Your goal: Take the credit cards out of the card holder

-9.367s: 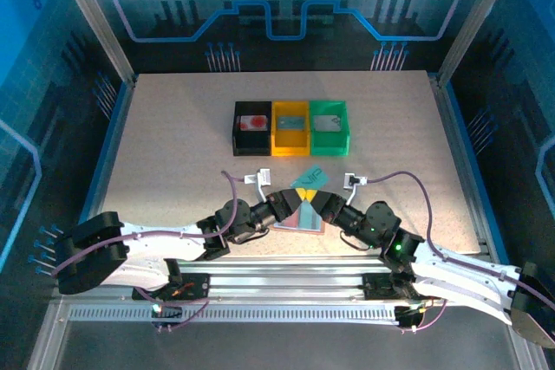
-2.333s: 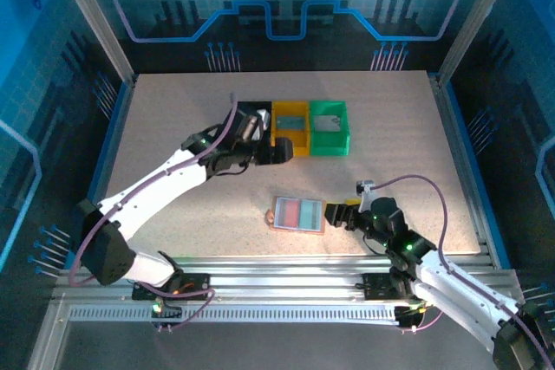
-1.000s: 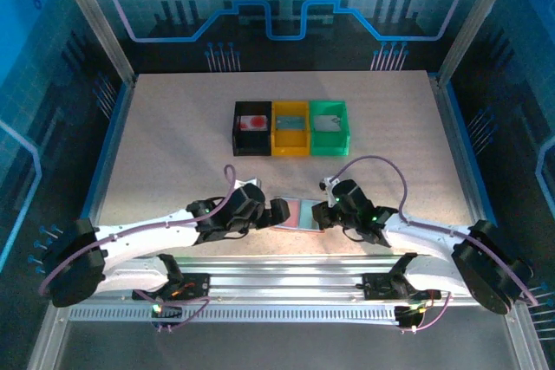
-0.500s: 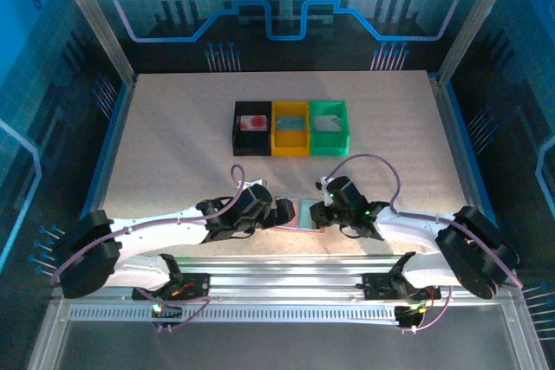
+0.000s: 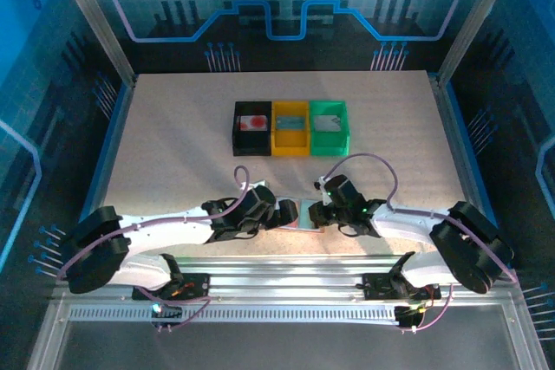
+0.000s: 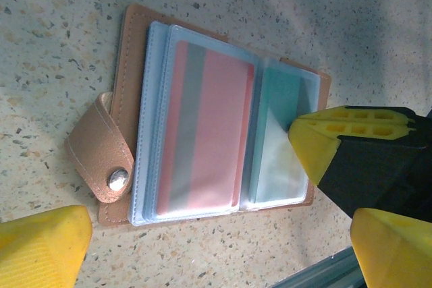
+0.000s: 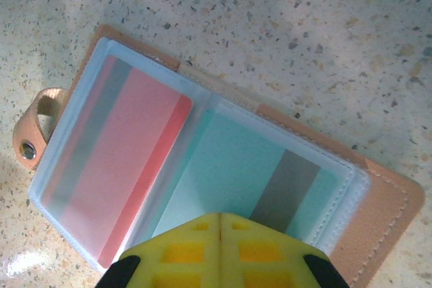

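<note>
Pinning card holder flat at table's 6 o'clock, we judge; right gripper jaws closed together, tip on sleeve over teal card, 3 o'clock half; left gripper jaws wide at 9 o'clock, likely readying for red card; both cards sleeved.

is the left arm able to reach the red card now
Probably yes: the left end effector hangs open over the card holder, and the shut right end effector sits by the teal card, leaving the red card uncovered, though inside its clear sleeve.

A black bin, yellow bin and green bin stand touching in a row, contents unclear.
</note>
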### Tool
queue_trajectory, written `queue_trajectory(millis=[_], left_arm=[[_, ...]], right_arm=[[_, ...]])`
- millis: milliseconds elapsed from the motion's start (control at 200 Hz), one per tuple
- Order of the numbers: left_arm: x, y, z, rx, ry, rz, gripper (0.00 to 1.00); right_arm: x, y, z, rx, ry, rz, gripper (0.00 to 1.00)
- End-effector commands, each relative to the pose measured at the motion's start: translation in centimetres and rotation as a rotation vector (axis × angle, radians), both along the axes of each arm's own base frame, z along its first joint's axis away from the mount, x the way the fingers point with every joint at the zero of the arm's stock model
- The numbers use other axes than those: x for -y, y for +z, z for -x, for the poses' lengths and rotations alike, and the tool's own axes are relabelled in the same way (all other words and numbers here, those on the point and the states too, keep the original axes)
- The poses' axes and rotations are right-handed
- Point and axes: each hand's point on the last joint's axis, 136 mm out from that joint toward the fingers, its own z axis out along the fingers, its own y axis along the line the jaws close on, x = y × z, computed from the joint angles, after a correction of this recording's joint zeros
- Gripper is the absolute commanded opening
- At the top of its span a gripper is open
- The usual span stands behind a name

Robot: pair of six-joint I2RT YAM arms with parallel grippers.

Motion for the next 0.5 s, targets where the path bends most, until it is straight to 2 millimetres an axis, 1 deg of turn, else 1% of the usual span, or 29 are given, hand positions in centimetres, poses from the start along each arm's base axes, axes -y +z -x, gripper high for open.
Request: queue_trajectory(millis=[0, 115, 200, 495], left_arm=[[1.3, 0.4, -0.4, -0.001, 0.004, 0.033, 0.99], [1.7, -0.1, -0.3, -0.013, 0.005, 0.042, 0.99], [2.2, 0.0, -0.4, -0.012, 0.005, 0.057, 0.99], [3.6, 1.5, -0.8, 0.030, 0.000, 0.108, 0.99]], right_arm=[[-0.2, 0.2, -0.3, -0.021, -0.008, -0.002, 0.00], [-0.1, 0.2, -0.3, -0.021, -0.011, 0.000, 0.00], [-0.1, 0.1, -0.2, -0.023, -0.010, 0.000, 0.00], [-0.1, -0.2, -0.1, -0.043, -0.007, 0.009, 0.00]])
